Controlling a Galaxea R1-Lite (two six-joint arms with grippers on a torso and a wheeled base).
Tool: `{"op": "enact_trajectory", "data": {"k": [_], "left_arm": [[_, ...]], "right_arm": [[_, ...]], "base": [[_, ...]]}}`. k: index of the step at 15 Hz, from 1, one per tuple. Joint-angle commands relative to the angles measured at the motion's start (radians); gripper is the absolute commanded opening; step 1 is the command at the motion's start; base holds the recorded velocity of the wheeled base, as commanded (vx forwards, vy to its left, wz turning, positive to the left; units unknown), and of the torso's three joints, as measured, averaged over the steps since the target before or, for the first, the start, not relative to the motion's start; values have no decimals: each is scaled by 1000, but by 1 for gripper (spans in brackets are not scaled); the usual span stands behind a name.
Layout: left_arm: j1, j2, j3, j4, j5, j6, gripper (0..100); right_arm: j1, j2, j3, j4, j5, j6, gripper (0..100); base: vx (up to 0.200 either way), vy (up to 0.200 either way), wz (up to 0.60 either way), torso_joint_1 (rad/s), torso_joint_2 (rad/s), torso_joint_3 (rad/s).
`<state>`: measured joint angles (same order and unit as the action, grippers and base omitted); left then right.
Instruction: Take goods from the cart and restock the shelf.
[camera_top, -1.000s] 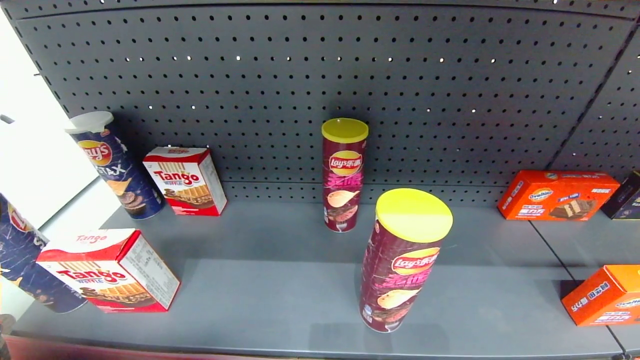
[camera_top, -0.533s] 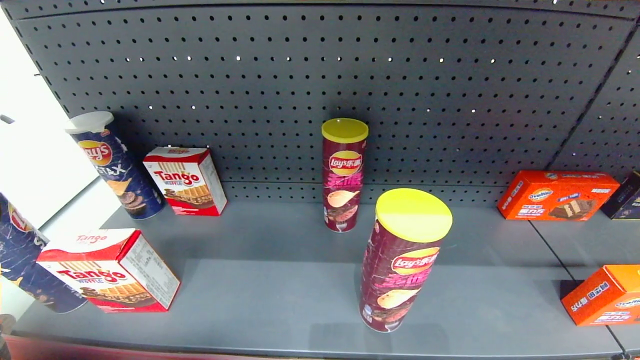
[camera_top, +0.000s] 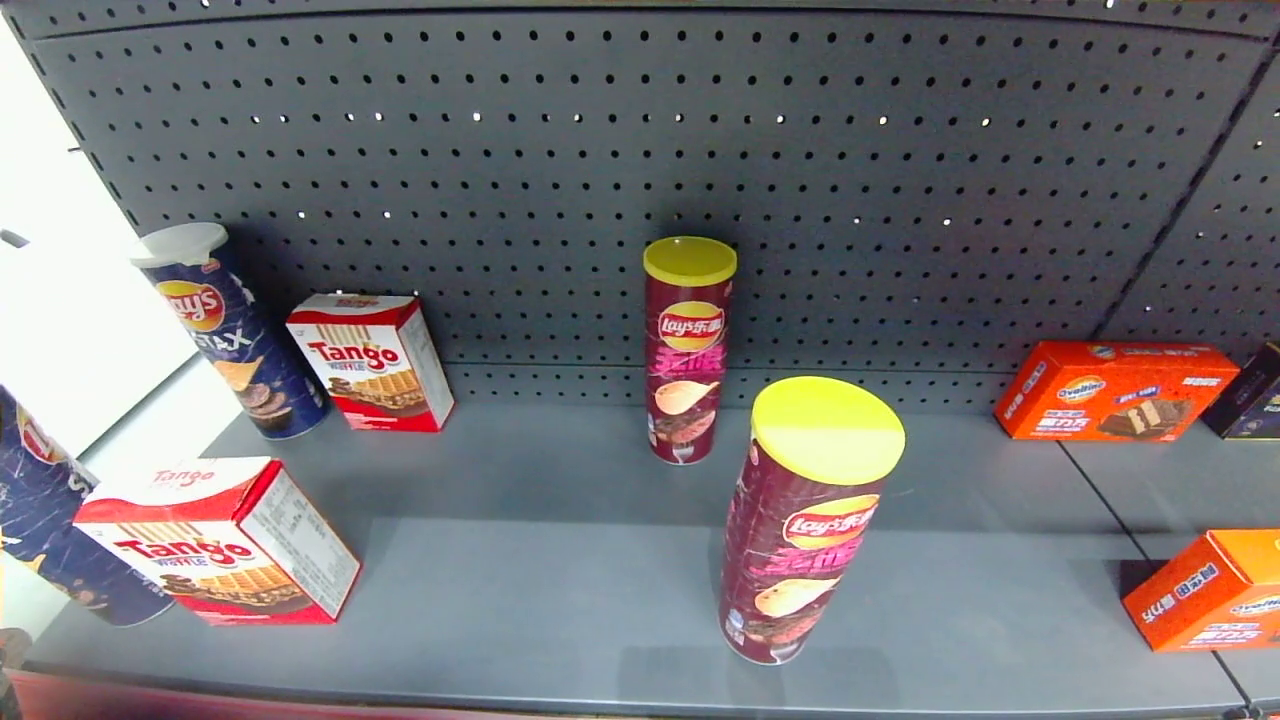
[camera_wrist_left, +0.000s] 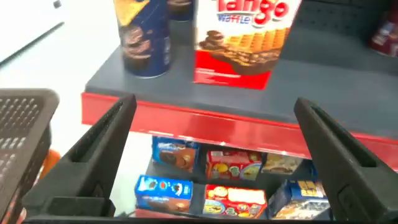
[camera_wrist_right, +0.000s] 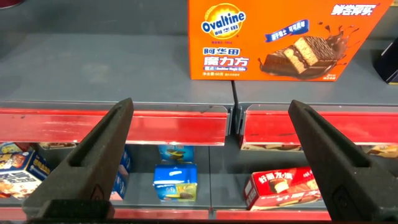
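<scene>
The grey shelf (camera_top: 550, 560) carries two maroon chip cans with yellow lids, one near the front (camera_top: 810, 520) and one at the back (camera_top: 688, 350). Blue chip cans (camera_top: 230, 330) and red wafer boxes (camera_top: 220, 540) stand at its left, orange boxes (camera_top: 1110, 390) at its right. My left gripper (camera_wrist_left: 214, 155) is open and holds nothing, just in front of the shelf's red edge (camera_wrist_left: 205, 121) below a red wafer box (camera_wrist_left: 239, 43). My right gripper (camera_wrist_right: 211, 162) is also open with nothing in it, in front of the edge strip below an orange box (camera_wrist_right: 280, 37).
A dark mesh basket (camera_wrist_left: 22, 143) sits beside the left gripper. Packaged goods (camera_wrist_left: 230, 186) fill the lower shelf, among them a blue pack (camera_wrist_right: 175, 180). A pegboard back wall (camera_top: 640, 150) closes the shelf. Bare shelf room lies between the wafer boxes and the maroon cans.
</scene>
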<state>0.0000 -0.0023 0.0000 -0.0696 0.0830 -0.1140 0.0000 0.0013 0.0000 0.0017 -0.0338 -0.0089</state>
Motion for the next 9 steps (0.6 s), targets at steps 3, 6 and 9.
{"op": "enact_trajectory", "data": {"k": [3, 6, 9], "left_arm": [[-2, 2, 0, 60, -8, 103, 100], [-2, 2, 0, 63, -89, 102, 100], [-2, 2, 0, 63, -89, 105, 100]], "right_arm": [[0, 0, 0, 0, 9, -2, 100], [0, 0, 0, 0, 11, -2, 100], [-6, 106, -186, -23, 11, -22, 100]], "base": [[0, 0, 0, 0, 0, 0], [0, 0, 0, 0, 0, 0], [0, 0, 0, 0, 0, 0]]}}
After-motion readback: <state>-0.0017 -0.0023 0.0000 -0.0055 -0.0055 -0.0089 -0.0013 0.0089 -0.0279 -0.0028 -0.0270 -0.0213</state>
